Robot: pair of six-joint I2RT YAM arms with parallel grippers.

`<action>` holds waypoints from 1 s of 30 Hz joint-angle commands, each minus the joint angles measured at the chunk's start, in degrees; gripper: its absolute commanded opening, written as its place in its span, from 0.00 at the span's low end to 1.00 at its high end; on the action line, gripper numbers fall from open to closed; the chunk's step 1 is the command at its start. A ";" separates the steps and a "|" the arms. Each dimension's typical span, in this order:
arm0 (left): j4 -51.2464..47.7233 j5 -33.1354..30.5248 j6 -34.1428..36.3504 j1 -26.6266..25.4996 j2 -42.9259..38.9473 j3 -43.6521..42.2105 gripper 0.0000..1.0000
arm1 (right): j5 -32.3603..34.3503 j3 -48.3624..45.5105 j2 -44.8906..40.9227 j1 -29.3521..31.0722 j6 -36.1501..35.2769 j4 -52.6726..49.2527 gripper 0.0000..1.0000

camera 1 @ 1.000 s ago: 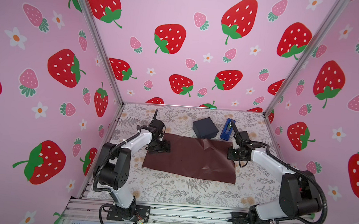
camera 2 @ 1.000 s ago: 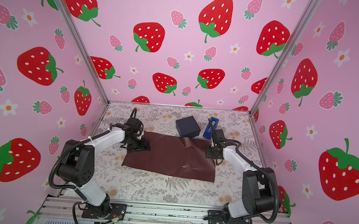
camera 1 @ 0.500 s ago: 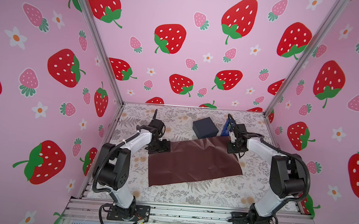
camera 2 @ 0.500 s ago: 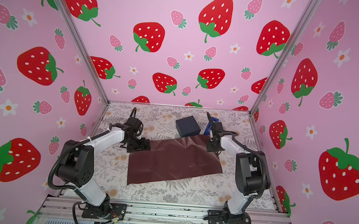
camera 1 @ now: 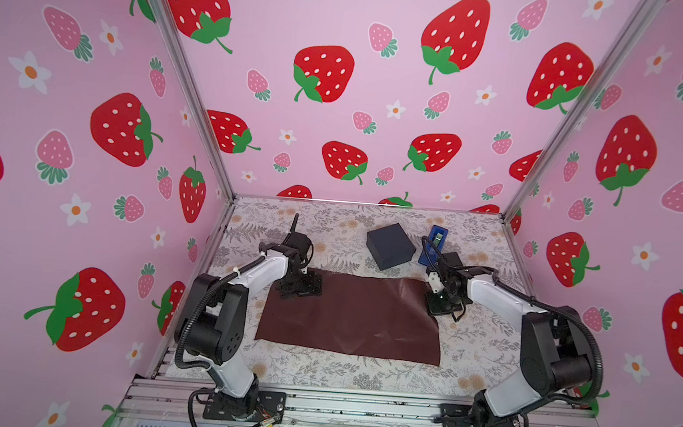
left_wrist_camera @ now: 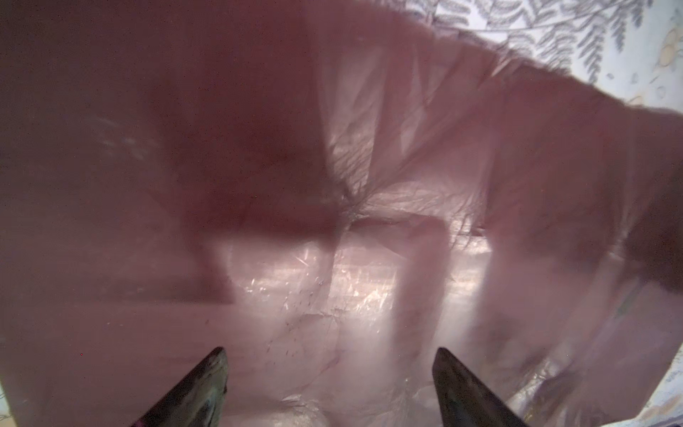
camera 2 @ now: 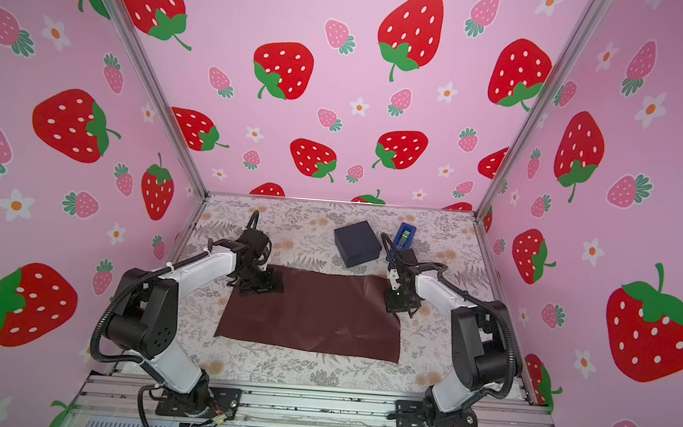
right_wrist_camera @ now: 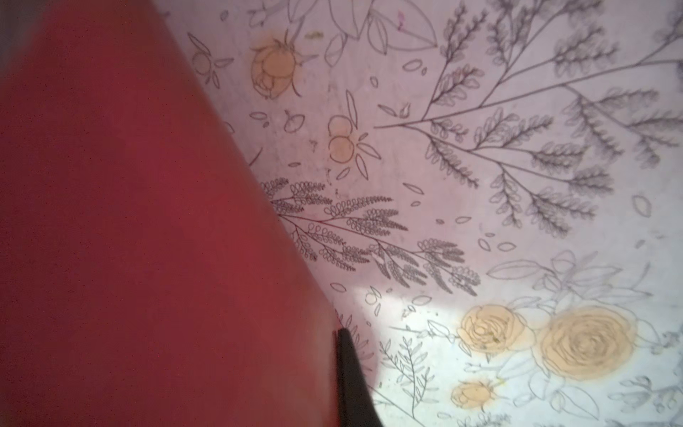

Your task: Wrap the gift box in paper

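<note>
Floral tabletop (camera 1: 319,371) bears paper (camera 1: 348,315), long axis left-to-right.

Bright, even top views, wide-angle edge distortion; soft, blurred wrist views, glare on the paper (left_wrist_camera: 351,288).

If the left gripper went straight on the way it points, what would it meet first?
The paper: the open left gripper points down at it and it fills the wrist view ahead; the gap is unclear.

The paper (camera 1: 348,315) is thin and creased, its top face dull maroon with faint sheen, its underside smoother crimson. The gift box (camera 1: 390,245) looks like matt cardboard; the tape dispenser (camera 1: 438,234) is glossy blue plastic.
</note>
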 commanded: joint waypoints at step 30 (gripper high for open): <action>-2.69 -5.53 -2.23 -0.13 -0.79 -0.65 0.88 | 20.18 0.13 1.44 4.25 -20.11 3.17 0.00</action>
